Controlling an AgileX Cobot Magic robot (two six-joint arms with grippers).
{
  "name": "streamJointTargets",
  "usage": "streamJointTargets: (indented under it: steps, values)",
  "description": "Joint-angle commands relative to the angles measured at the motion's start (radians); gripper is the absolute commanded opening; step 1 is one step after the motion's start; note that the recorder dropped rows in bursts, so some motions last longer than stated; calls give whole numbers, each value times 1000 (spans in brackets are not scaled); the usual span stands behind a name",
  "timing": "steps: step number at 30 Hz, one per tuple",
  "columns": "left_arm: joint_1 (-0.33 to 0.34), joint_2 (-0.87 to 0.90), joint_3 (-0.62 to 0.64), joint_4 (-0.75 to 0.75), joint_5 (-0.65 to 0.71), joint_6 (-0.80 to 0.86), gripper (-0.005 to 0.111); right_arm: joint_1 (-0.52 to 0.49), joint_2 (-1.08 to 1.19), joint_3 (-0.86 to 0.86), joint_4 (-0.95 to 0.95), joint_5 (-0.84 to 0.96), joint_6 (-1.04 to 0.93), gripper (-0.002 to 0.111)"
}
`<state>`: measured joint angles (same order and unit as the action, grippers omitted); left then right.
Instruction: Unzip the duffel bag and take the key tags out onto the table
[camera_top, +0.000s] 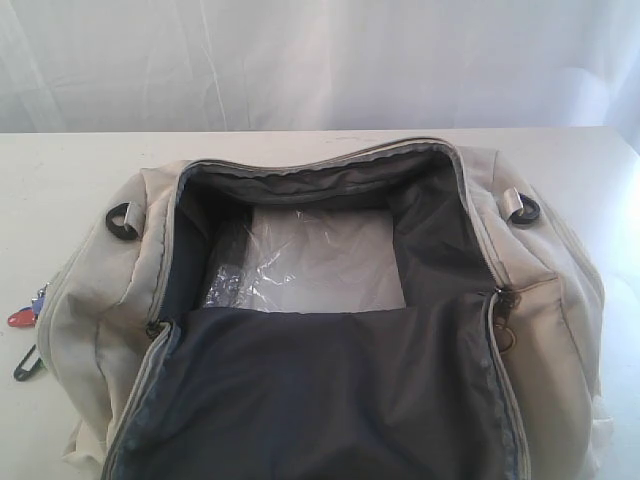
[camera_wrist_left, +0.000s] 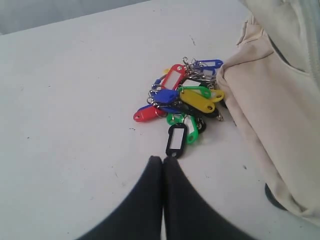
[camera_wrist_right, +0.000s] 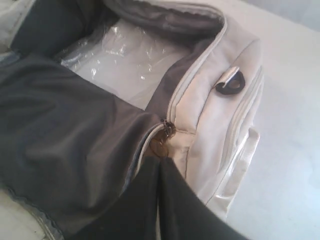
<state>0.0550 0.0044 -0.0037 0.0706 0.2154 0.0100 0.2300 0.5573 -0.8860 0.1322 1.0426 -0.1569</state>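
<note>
The beige duffel bag (camera_top: 85, 310) lies unzipped on the white table (camera_top: 60, 180), its dark navy flap (camera_top: 320, 400) folded toward the camera. The key tags (camera_wrist_left: 182, 102), a bunch in red, blue, yellow, green and black, lie on the table (camera_wrist_left: 75, 75) beside the bag's end (camera_wrist_left: 280, 100); a few tags (camera_top: 25, 315) show at the exterior view's left edge. My left gripper (camera_wrist_left: 163, 159) is shut and empty, just short of a black tag (camera_wrist_left: 176, 140). My right gripper (camera_wrist_right: 161, 159) is shut beside the brown zipper pull ring (camera_wrist_right: 159, 145). Neither gripper shows in the exterior view.
Crinkled clear plastic (camera_top: 310, 265) covers the bottom inside the bag. Dark D-rings (camera_top: 125, 220) (camera_top: 522, 208) sit at the bag's two ends. A pale webbing strap (camera_wrist_right: 240, 160) hangs on the bag's side. A white curtain backs the table.
</note>
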Motion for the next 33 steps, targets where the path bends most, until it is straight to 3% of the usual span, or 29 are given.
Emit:
streamJointTargets:
  steps: [1,12,21,28,33]
  values:
    - [2,-4,4,-1,38,-10,0,-39,-138,3,2,3,1,0]
    - [2,-4,4,-1,36,-152,0,-121,-275,3,4,4,5,0]
    - [2,-4,4,-1,36,-193,0,-251,-331,10,5,4,5,0]
    - [2,-4,4,-1,36,-186,0,-251,-508,349,5,-56,5,0]
    - [2,-4,4,-1,31,-186,0,-253,-557,352,8,-72,5,0]
